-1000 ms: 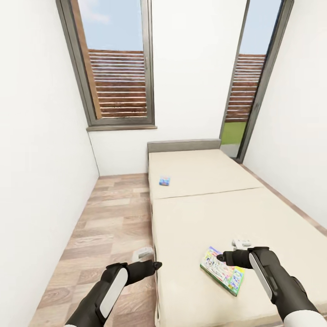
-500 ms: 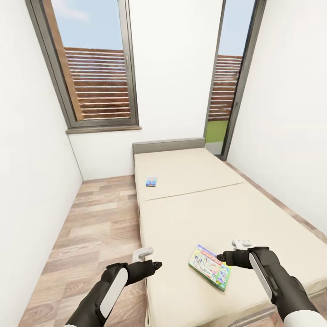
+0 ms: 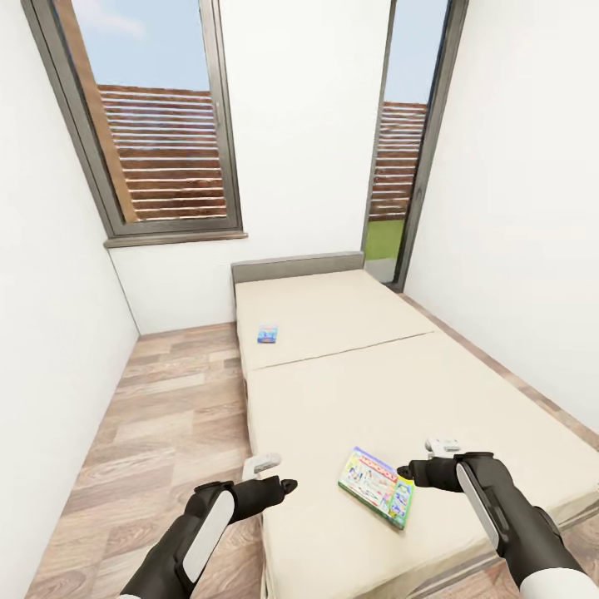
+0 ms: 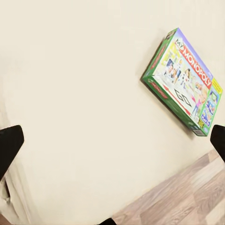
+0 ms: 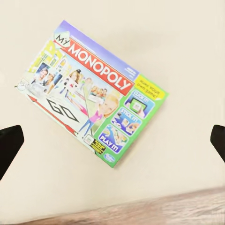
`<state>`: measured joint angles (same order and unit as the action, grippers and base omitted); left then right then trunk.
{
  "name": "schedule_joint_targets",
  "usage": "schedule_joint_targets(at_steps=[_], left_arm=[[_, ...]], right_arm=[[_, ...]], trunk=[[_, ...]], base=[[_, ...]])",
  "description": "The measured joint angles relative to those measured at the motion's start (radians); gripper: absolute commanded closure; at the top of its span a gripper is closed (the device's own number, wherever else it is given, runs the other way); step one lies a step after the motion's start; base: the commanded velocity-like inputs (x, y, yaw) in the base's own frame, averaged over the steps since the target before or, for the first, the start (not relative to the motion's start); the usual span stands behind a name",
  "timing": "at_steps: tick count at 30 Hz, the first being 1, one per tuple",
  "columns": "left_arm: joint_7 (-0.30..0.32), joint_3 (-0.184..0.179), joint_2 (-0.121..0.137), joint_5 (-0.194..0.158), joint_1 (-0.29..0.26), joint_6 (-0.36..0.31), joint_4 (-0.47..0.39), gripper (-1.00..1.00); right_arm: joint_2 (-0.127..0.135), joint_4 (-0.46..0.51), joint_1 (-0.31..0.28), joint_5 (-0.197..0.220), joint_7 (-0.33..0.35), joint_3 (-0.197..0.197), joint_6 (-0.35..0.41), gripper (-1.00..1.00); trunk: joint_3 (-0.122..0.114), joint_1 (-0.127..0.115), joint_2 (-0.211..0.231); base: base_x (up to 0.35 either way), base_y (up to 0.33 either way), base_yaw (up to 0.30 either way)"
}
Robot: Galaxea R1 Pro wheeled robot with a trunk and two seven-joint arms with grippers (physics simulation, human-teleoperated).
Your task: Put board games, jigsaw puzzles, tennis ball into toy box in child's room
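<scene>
Robot stands at the foot of the bed (image 3: 358,366), both arms forward over its near end. Judged from how things lie, the task is at an early stage: both bed games are untouched and nothing is in either claw.

The My Monopoly box (image 3: 377,487) lies flat on the mattress near the foot, askew to the bed edge, between the two grippers and closer to the right one. The right wrist view looks straight down on it (image 5: 93,112), lid art fully legible; the left wrist view catches it off to one side (image 4: 184,80), near the mattress edge with wood floor (image 4: 183,197) beyond.

A second, smaller board game (image 3: 268,334) sits far up the bed near the left edge, by the seam between the mattress halves. Its title is too small to read.

Left gripper (image 3: 268,472) hovers at the bed's left edge, fingers spread wide, empty. Right gripper (image 3: 433,459) hangs above the mattress just beside the Monopoly box, also spread and empty.

Left to do: both bed games, plus the table items. The table, toy box, puzzles, tennis ball and third game fall outside these views, so their status cannot be told. Finger tips appear merely as dark corners in the wrist views.
</scene>
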<state>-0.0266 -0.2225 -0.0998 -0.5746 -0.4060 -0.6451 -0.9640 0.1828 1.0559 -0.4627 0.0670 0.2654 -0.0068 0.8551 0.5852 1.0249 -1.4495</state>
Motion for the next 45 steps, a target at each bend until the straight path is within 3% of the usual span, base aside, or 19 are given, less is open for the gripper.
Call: schedule_joint_targets(at_steps=[14, 45], left_arm=[[-0.002, 0.000, 0.000, 0.001, 0.000, 0.000, 0.000, -1.00], [0.000, 0.000, 0.000, 0.001, 0.000, -0.002, 0.000, -1.00]], right_arm=[[-0.002, 0.000, 0.000, 0.001, 0.000, 0.001, 0.000, -1.00], [-0.002, 0.000, 0.001, 0.001, 0.000, 0.001, 0.000, -1.00]], trunk=[[0.000, 0.000, 0.000], [0.000, 0.000, 0.000]], base=[[0.070, 0.157, -0.046], [0.006, 0.011, -0.236]])
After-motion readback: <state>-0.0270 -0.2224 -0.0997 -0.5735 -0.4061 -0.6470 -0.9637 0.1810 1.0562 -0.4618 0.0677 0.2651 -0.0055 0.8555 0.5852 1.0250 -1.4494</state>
